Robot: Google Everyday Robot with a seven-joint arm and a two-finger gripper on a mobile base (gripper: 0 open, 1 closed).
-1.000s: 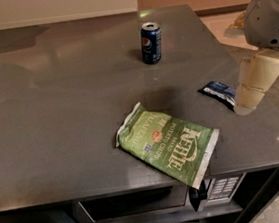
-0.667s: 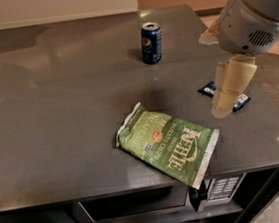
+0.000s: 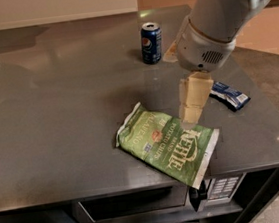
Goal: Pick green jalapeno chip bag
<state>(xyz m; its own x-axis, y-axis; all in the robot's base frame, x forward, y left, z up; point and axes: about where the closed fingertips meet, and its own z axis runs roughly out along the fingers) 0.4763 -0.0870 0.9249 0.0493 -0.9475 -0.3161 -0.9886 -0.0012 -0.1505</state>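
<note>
Jaws fully open on the cream-coloured gripper point(image 3: 191, 114), tip down over the far edge of the large crinkly green foil jalapeno chip bag point(image 3: 167, 143), bag flat at the front edge of the grey countertop point(image 3: 54, 118), small dark-blue snack packet point(image 3: 230, 94) right, blue soda can point(image 3: 151, 42) beyond

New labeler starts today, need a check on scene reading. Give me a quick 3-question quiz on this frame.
1. True or false: the gripper holds the green jalapeno chip bag up in the air.
2. Multiple choice: what lies just picture-right of the gripper? A) a blue snack packet B) an apple C) a sponge
3. Fill in: the blue can stands ___ on the counter, farther from the camera than the bag.

Key:
1. False. The bag lies flat on the counter, with the gripper at its far edge, near the "Kettle" end.
2. A
3. upright
</note>
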